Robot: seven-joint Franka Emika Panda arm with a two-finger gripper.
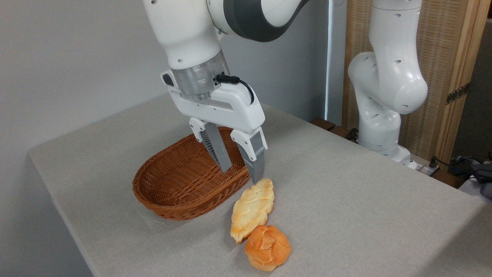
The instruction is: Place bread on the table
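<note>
Lying flat on the table (346,200), the bread (252,209) sits just below the middle of the frame — a pale golden braided loaf with pointed ends, running from upper right to lower left. Its lower end touches a round orange-brown bun (268,247) at the bottom centre. Its upper tip lies just under the nearer finger of the gripper (243,172), which hangs above it with its two grey fingers apart and nothing between them; whether that fingertip touches the loaf cannot be told. Just left of the bread stands an oval brown wicker basket (169,192), seemingly empty, its rim close beside the loaf. The white arm (184,34) rises to the top of the frame, and its base (384,96) stands at the upper right — beyond the table's far edge.
</note>
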